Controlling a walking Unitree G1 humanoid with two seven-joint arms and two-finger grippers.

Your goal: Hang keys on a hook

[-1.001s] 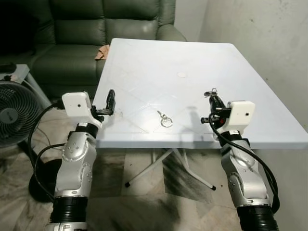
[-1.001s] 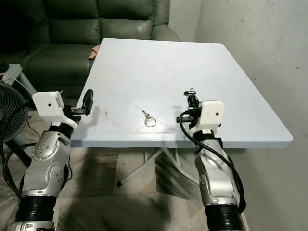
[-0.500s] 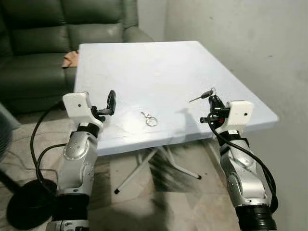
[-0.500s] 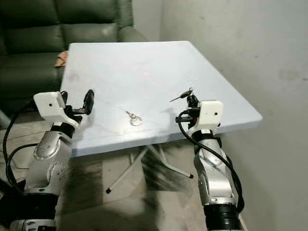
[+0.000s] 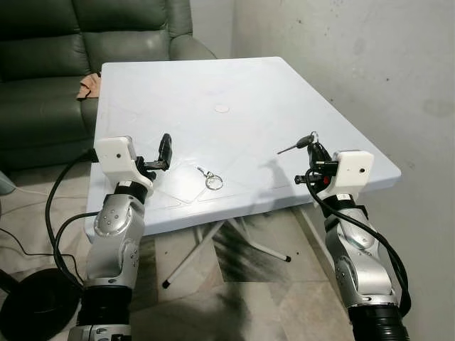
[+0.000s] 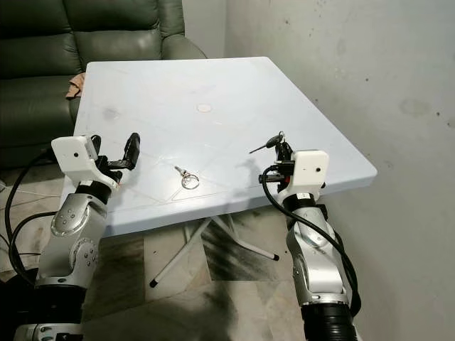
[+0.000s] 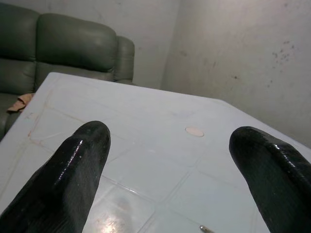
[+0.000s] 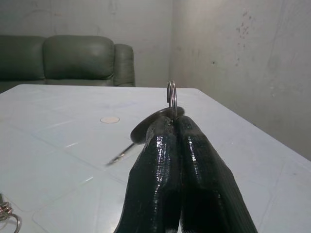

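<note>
My right gripper (image 5: pixel 313 148) is shut on a small key (image 5: pixel 293 145) with a metal ring (image 8: pixel 171 95), held above the near right part of the white table (image 5: pixel 234 78). The key's blade (image 8: pixel 124 153) sticks out to the left of the closed fingers (image 8: pixel 160 160). A second key ring (image 5: pixel 211 179) lies flat on the table between my arms. My left gripper (image 5: pixel 165 149) hovers open over the table's near left edge, its fingers (image 7: pixel 73 165) wide apart with nothing between them.
A dark green sofa (image 5: pixel 85 35) stands behind the table, with a crumpled cloth (image 5: pixel 87 85) on its seat. A bare plaster wall (image 5: pixel 355 50) runs along the right. A round cap (image 5: pixel 222 109) marks the table's centre. A black fan base (image 5: pixel 35 305) and cables sit on the floor at left.
The whole view has swung to the right, bringing the wall closer into frame. Both arms keep their pose, and the key stays in my right gripper.
</note>
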